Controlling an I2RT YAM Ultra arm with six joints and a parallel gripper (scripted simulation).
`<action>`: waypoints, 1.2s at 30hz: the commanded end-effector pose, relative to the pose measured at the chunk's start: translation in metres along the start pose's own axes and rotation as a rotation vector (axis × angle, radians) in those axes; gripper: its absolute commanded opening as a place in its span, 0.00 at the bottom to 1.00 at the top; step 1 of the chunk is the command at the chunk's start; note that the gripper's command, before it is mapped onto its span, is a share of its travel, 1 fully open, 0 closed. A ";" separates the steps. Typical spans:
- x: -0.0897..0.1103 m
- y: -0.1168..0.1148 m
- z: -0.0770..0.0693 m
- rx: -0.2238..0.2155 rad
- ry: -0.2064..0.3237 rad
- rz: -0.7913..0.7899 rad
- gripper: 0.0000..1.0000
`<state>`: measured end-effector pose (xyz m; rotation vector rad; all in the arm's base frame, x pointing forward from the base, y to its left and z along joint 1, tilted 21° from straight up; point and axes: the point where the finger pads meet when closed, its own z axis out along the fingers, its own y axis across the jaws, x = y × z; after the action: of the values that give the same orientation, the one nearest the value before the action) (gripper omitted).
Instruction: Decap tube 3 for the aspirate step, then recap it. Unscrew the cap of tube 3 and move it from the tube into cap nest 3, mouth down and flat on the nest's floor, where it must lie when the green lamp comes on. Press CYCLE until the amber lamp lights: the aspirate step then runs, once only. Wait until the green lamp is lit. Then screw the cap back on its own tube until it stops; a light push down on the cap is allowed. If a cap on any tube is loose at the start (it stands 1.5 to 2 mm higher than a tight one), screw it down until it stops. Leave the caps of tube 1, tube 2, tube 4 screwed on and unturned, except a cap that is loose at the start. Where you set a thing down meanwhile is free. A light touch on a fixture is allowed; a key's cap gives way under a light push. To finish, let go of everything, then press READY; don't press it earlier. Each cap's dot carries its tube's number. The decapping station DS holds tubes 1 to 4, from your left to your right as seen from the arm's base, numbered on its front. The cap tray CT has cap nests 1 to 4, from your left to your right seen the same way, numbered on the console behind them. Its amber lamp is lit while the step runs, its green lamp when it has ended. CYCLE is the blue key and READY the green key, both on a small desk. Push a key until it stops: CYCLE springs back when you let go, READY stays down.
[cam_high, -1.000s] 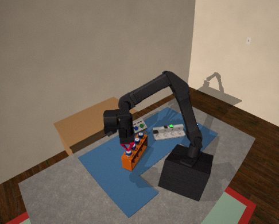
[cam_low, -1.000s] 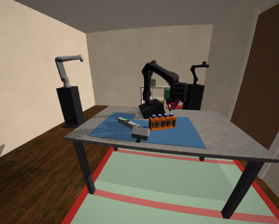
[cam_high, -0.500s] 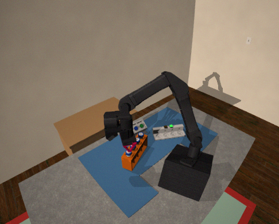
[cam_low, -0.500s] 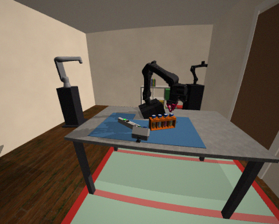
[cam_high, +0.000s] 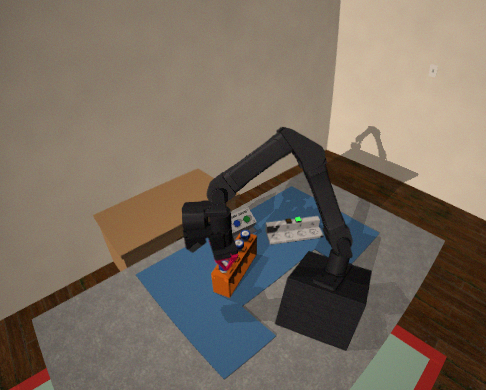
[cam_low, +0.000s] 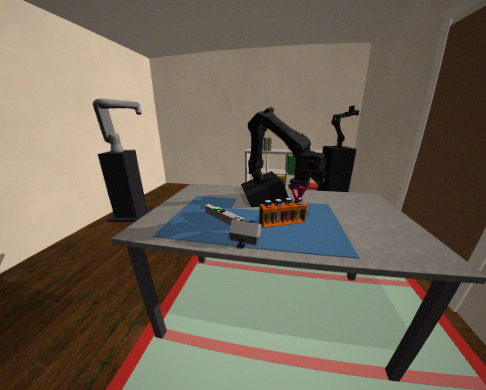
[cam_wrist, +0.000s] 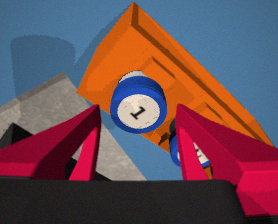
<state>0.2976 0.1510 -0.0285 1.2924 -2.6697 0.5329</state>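
Orange rectangular decapping station (cam_high: 225, 282) stands upright on the blue mat, 4 blue-capped tubes seated. Blue round cap with white dot numbered 1 (cam_wrist: 138, 108) sits on its tube. Green lamp (cam_high: 298, 219) lit.

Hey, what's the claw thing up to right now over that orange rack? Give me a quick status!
Claw open, empty, hovering above cap 1 on the orange decapping station. Green lamp lit. All four caps on their tubes. Nothing between claw and cap.
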 end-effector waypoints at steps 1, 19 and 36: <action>-0.004 -0.001 -0.003 0.005 -0.020 -0.001 0.49; -0.005 -0.001 0.003 0.006 -0.020 -0.001 0.49; -0.006 -0.001 0.007 0.006 -0.020 -0.001 0.00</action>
<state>0.2997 0.1492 -0.0381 1.2976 -2.6727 0.5317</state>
